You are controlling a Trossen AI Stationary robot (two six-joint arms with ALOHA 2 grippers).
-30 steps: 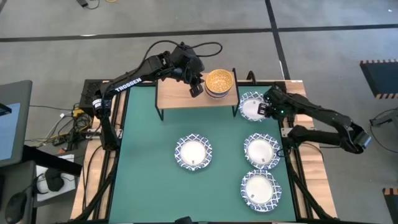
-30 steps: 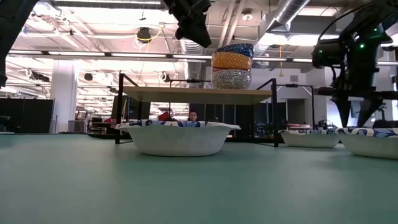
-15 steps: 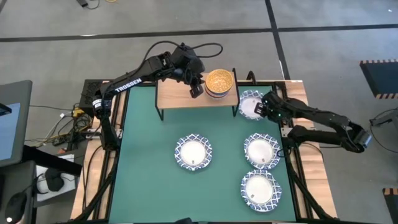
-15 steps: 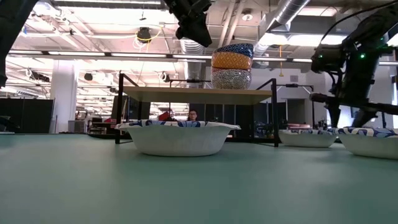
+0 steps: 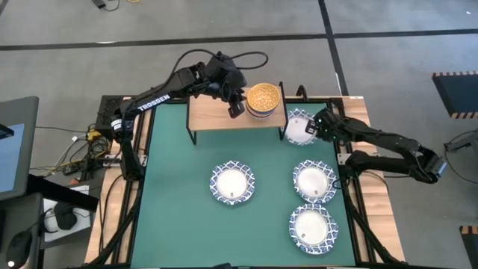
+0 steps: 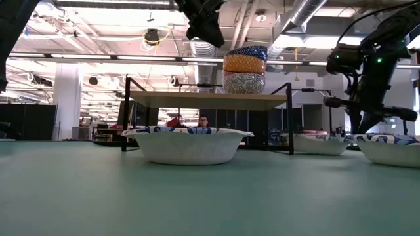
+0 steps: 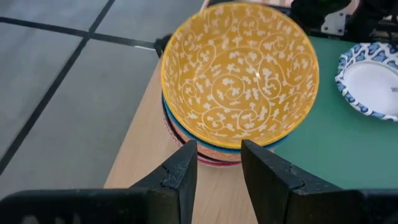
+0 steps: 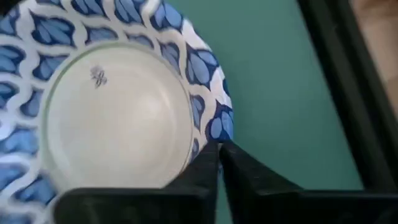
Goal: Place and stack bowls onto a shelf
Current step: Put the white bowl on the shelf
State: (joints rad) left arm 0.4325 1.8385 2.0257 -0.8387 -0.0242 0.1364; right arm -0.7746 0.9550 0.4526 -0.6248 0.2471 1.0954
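While the patterned bowl [image 5: 299, 128] sat on the table [image 5: 172, 187] beside the shelf [image 5: 213, 114], your right gripper [image 8: 219, 155] had its jaws pinched on its rim; your left gripper [image 7: 217, 165], jaws partly open and empty, hovered by the stacked bowls [image 5: 263, 97].

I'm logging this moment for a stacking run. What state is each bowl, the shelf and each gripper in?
Small bowls: stacked on the shelf, yellow one on top.
Shelf: upright, holding that stack.
Far-right white bowl: rim pinched by the right gripper.
Other three white bowls: flat on the table.
Right gripper: shut on the rim.
Left gripper: open, beside the stack.
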